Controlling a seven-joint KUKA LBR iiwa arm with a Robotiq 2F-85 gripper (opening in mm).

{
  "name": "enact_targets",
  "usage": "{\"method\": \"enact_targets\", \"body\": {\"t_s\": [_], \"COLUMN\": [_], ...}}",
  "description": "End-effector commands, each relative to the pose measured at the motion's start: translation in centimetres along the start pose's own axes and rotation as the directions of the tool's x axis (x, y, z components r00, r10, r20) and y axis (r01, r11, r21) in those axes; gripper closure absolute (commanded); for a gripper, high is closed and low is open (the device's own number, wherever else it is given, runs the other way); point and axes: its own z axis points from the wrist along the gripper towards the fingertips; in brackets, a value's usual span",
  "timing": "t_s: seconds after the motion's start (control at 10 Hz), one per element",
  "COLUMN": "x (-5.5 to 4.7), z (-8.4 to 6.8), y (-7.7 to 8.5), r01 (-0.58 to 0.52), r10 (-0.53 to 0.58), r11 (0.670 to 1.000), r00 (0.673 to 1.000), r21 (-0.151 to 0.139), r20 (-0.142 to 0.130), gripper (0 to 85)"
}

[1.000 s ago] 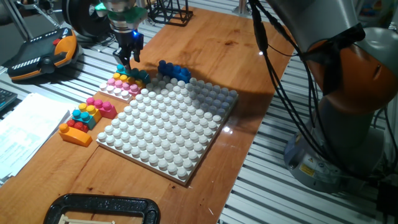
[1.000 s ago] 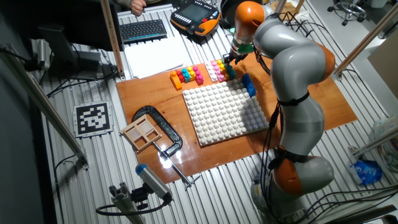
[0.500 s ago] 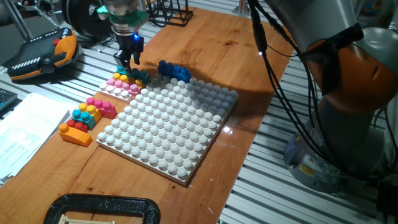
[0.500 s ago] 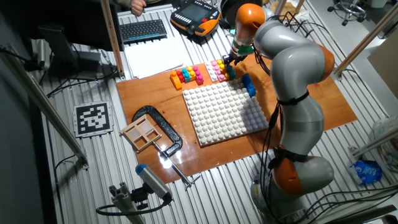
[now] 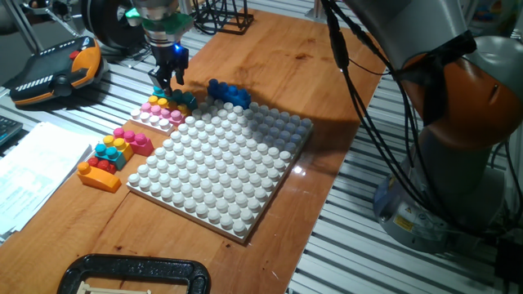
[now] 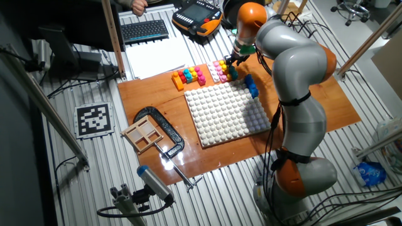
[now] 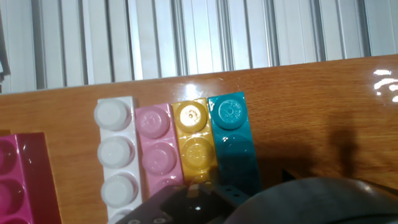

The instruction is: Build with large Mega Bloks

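Wood tabletop (image 5: 270, 49) carries everything, set on a slatted aluminium bench. Grey-and-orange arm (image 6: 295, 69) arcs over from the right side in the other fixed view. White studded baseplate (image 5: 225, 163) sits mid-board, square, flat. Black clamp (image 6: 160, 132) lies near the board's front corner beside a small wooden frame (image 6: 139, 134). Teach pendant (image 5: 53, 69) rests on the bench off the board. Mega Bloks split into three groups: a loose stack of cyan, pink, red and orange bricks (image 5: 110, 157) off the baseplate's left side; a row of bricks side by side at the far left corner of the baseplate, white (image 7: 115, 155), pink (image 7: 155, 146), yellow (image 7: 194, 140), teal (image 7: 233, 140), touching each other in hand view; dark blue bricks (image 5: 229, 94) on the baseplate's far edge, apart from the row. A magenta brick (image 7: 25, 177) shows at the left edge in hand view, near the white one. Gripper (image 5: 167, 77) hangs directly over the yellow/teal end of the row, fingers pointing down, close to the studs. The jaws are parted; nothing visibly held.
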Motion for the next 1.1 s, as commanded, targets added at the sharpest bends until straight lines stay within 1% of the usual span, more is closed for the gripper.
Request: {"method": "enact_targets", "body": {"t_s": [0.0, 0.1, 0.3, 0.5, 0.7, 0.9, 1.0], "x": [0.0, 0.0, 0.0, -0.4, -0.6, -0.5, -0.6], "z": [0.0, 0.0, 0.0, 0.2, 0.7, 1.2, 1.3], "y": [0.0, 0.0, 0.0, 0.0, -0.1, -0.1, -0.1], "r01": [-0.012, -0.021, 0.0, 0.008, 0.012, 0.025, 0.032], "r10": [0.012, 0.021, 0.0, -0.008, -0.012, -0.025, -0.032], "r11": [1.0, 1.0, 1.0, 1.0, 1.0, 1.0, 0.999], "r00": [1.0, 1.0, 1.0, 1.0, 1.0, 1.0, 0.999], "r21": [0.0, 0.005, 0.003, -0.002, -0.003, -0.005, -0.005], "r20": [0.0, -0.003, 0.005, 0.008, 0.009, 0.004, 0.003], "gripper": [34.0, 34.0, 34.0, 34.0, 34.0, 34.0, 51.0]}}
